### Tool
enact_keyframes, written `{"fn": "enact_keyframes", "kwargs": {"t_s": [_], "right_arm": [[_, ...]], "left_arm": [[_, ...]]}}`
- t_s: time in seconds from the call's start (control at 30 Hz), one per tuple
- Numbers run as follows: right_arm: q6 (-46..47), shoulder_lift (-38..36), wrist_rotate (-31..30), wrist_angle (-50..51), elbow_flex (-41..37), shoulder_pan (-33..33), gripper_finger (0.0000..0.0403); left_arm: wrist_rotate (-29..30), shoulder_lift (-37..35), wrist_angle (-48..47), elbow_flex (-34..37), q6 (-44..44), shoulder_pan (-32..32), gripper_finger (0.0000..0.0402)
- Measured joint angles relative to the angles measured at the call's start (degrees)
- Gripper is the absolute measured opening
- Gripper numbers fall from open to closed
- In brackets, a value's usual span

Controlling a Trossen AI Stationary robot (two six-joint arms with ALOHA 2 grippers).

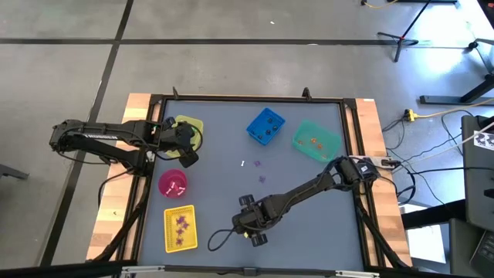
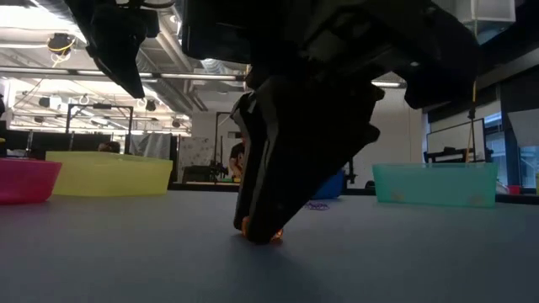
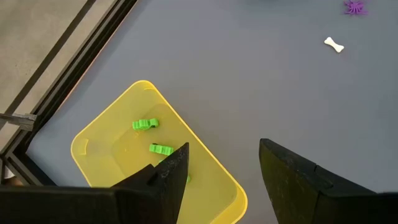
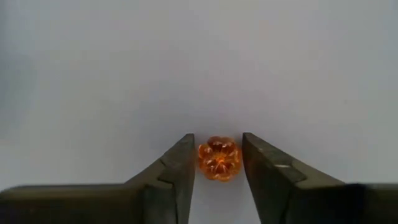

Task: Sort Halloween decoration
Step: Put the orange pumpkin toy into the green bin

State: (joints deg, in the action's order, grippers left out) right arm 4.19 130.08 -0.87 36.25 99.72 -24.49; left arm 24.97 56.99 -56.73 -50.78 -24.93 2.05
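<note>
R gripper [image 1: 248, 229] low, maybe on table [image 1: 309, 201]
</note>
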Motion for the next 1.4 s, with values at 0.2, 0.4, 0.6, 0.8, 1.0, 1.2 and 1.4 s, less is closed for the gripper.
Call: {"fn": "enact_keyframes", "kwargs": {"t_s": [0.2,0.4,0.6,0.8,1.0,1.2,1.4], "right_arm": [[0.0,0.0,0.0,0.1,0.0,0.1,0.0100],[0.0,0.0,0.0,0.2,0.0,0.1,0.0085],[0.0,0.0,0.0,0.2,0.0,0.1,0.0093],[0.0,0.0,0.4,0.3,0.0,0.1,0.0092],[0.0,0.0,0.5,4.4,2.2,0.1,0.0093],[0.0,0.0,0.5,11.4,7.6,0.1,0.0093],[-0.2,-0.1,-0.5,19.8,12.9,0.1,0.0092]], "left_arm": [[0.0,0.0,0.0,0.0,0.0,0.0,0.0179],[0.0,0.0,0.0,0.0,0.0,0.0,0.0179],[0.0,0.0,0.0,0.0,0.0,0.0,0.0179],[0.0,0.0,0.0,0.0,0.0,0.0,0.0179],[0.0,0.0,0.0,0.0,0.0,0.0,0.0179],[0.0,0.0,0.0,0.0,0.0,0.0,0.0179],[0.0,0.0,0.0,0.0,0.0,0.0,0.0179]]}}
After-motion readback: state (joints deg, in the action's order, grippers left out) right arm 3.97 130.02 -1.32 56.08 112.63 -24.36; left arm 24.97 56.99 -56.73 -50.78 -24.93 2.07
